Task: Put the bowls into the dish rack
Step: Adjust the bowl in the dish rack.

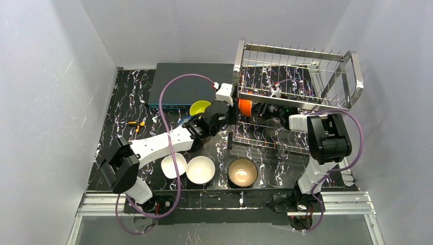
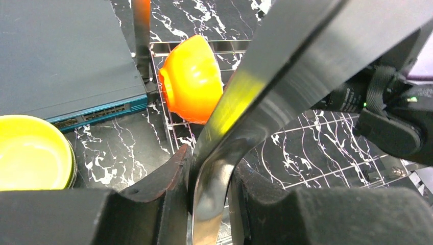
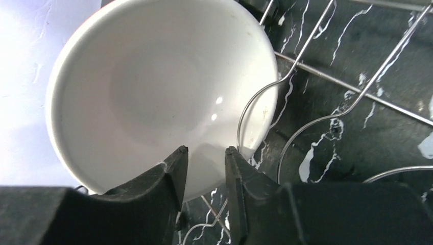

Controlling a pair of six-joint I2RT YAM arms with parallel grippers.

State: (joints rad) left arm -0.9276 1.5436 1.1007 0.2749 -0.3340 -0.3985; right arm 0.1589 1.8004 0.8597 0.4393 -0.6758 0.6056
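The steel dish rack (image 1: 298,76) stands at the back right. An orange bowl (image 1: 245,107) with a white inside stands on its edge at the left end of the lower tier. It also shows in the left wrist view (image 2: 191,79) and, from the inside, in the right wrist view (image 3: 153,87). My left gripper (image 1: 224,109) is shut on the rack's flat end frame (image 2: 265,76), with the steel strip between its jaws (image 2: 212,168). My right gripper (image 1: 257,108) reaches into the lower tier. Its jaws (image 3: 204,150) stand slightly apart just in front of the bowl's inside and hold nothing.
A yellow-green bowl (image 1: 199,107) sits by the flat grey-blue box (image 1: 186,84). Two white bowls (image 1: 173,166) (image 1: 200,169) and a tan-brown bowl (image 1: 242,172) lie near the front edge. Wire prongs (image 3: 306,102) stand right of the orange bowl. A small orange tool (image 1: 136,124) lies at the left.
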